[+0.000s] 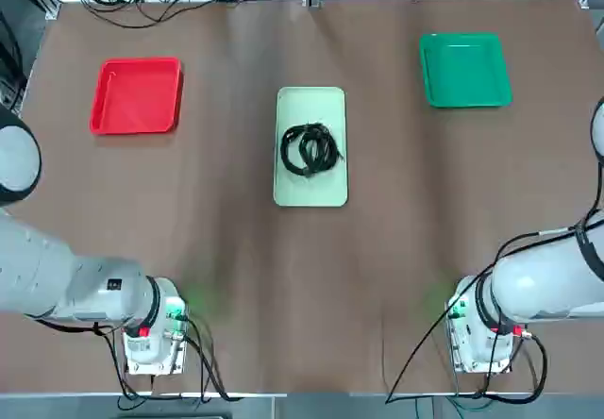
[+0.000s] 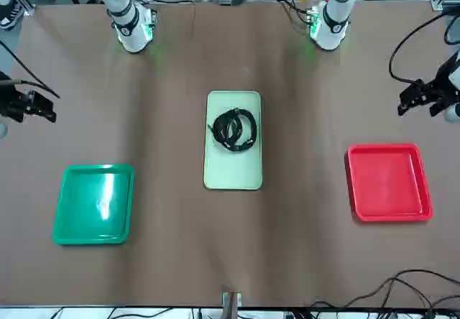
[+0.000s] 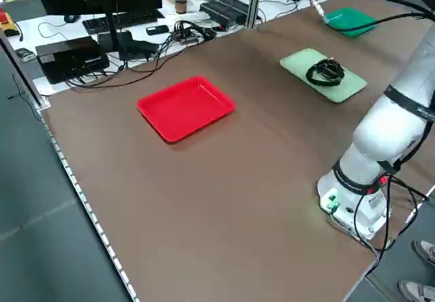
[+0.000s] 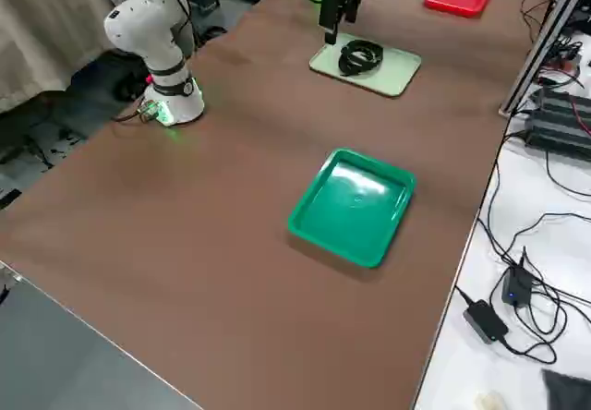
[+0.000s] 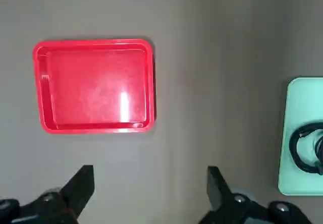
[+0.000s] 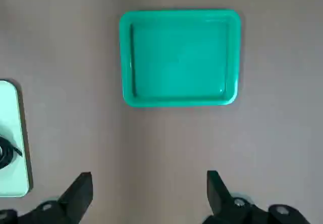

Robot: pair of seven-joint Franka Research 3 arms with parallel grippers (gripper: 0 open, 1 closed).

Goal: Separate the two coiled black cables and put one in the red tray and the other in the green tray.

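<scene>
The two coiled black cables lie overlapped in one bundle on a pale mint tray at the table's middle. They also show in the front view. The red tray sits far left with nothing in it, the green tray far right, also bare. My left gripper hangs open high over the table near the red tray. My right gripper hangs open high near the green tray. Neither touches anything.
The arms' bases stand at the near corners, left and right, with cords trailing off them. Electronics and loose wires crowd the bench beyond the table's far edge. Brown tabletop spreads between the trays and the bases.
</scene>
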